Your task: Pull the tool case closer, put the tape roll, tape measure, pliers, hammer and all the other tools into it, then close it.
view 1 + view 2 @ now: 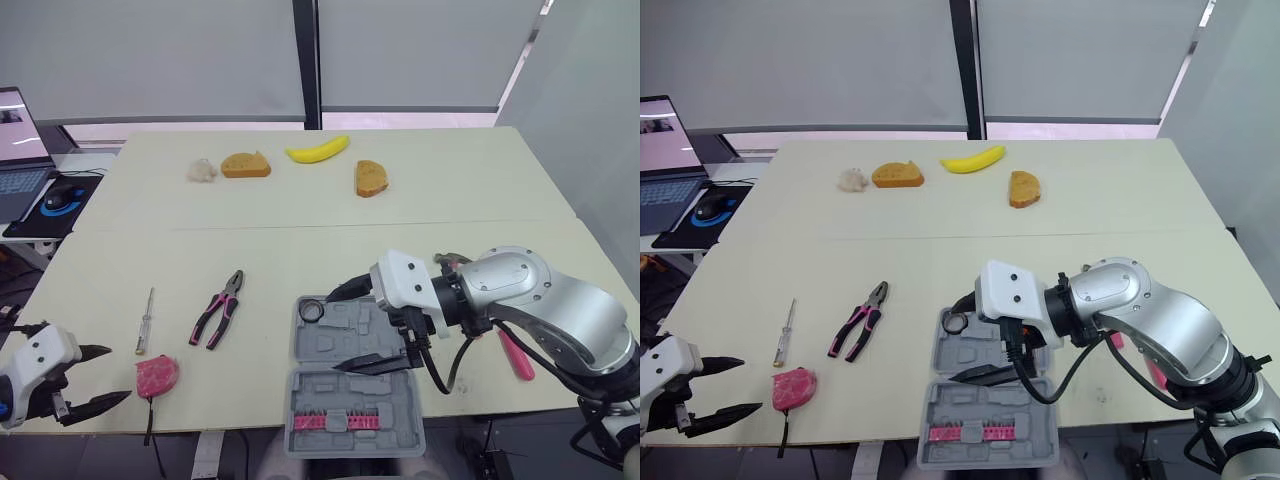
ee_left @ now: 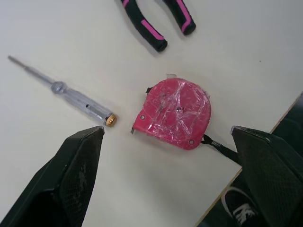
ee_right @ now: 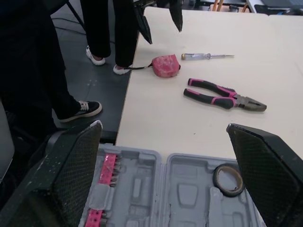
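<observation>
The grey tool case (image 1: 352, 392) lies open at the table's front edge, with a black tape roll (image 1: 311, 310) in its far left corner. My right gripper (image 1: 338, 330) hangs open well above the case. A pink hammer handle (image 1: 514, 355) shows behind the right arm. Pink-handled pliers (image 1: 218, 308) and a thin screwdriver (image 1: 146, 320) lie left of the case. The pink tape measure (image 2: 173, 113) sits near the front edge, in front of my open left gripper (image 1: 95, 377), which is apart from it.
A banana (image 1: 318, 150), two bread slices (image 1: 246, 165) and a white lump (image 1: 202, 171) lie at the far side. A laptop (image 1: 20, 150) and mouse (image 1: 58, 197) sit off the left. A person's legs (image 3: 94, 28) stand by the table's front edge.
</observation>
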Controlling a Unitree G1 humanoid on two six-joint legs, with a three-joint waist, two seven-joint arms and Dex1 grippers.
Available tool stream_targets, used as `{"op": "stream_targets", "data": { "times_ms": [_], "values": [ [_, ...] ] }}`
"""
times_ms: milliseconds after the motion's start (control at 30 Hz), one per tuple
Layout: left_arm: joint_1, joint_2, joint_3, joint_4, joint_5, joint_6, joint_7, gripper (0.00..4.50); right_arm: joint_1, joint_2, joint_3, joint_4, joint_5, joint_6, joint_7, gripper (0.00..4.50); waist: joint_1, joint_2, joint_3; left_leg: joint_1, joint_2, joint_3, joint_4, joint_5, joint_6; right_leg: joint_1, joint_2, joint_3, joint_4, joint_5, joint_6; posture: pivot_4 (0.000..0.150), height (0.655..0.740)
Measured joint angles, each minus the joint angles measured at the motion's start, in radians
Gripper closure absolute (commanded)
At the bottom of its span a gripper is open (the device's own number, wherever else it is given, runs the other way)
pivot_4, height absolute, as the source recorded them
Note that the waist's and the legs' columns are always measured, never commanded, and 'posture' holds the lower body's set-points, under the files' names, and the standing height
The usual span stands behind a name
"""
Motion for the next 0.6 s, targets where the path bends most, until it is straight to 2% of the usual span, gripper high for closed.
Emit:
{"op": "stream_targets", "data": {
  "times_ms": [167, 600],
  "values": [
    [-0.087, 0.000, -0.102, 0.167, 0.045, -0.149, -0.064, 0.03, 0.000, 0.016, 0.024, 0.000, -0.003, 0.010, -0.011, 0.00, -0.014, 0.000, 0.000, 0.000, 0.001, 0.000, -0.005, 0.000, 0.000, -0.001, 0.000, -0.002, 0.002, 0.000, 0.000, 0.150, 0.7400],
    [-0.221, -0.057, -0.195, 0.408, 0.092, -0.365, -0.008, 0.03, 0.011, 0.014, 0.036, -0.002, -0.011, 0.010, -0.024, 0.00, -0.020, -0.001, -0.001, 0.002, 0.001, 0.000, -0.004, 0.001, 0.000, 0.000, 0.001, -0.003, 0.005, 0.000, 0.000, 0.150, 0.7400]
  ]
}}
